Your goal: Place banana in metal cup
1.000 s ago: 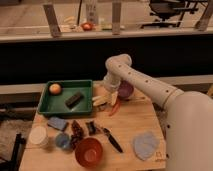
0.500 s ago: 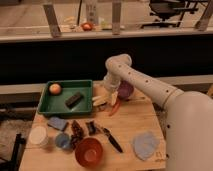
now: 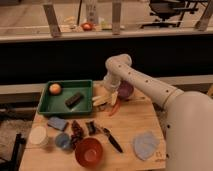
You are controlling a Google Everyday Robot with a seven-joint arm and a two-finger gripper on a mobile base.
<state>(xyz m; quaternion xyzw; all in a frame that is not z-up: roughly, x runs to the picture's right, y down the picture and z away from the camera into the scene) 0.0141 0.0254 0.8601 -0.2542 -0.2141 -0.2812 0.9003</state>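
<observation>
The banana point(image 3: 100, 100) is pale yellow and lies on the wooden table point(image 3: 130, 125), just right of the green tray. The metal cup point(image 3: 125, 90) stands upright at the back of the table, to the right of the banana; it looks dark with a purplish sheen. My gripper point(image 3: 111, 96) hangs from the white arm point(image 3: 145, 85) and is down at the banana's right end, between the banana and the cup. A thin red chili pepper point(image 3: 115, 107) lies just in front of the gripper.
The green tray point(image 3: 47, 107) holds a round orange fruit point(image 3: 55, 88) and a dark block point(image 3: 74, 99). At the front are a red bowl point(image 3: 89, 151), white cup point(image 3: 38, 135), blue cup point(image 3: 62, 141), blue sponge point(image 3: 57, 123), black tool point(image 3: 113, 140) and grey cloth point(image 3: 145, 145).
</observation>
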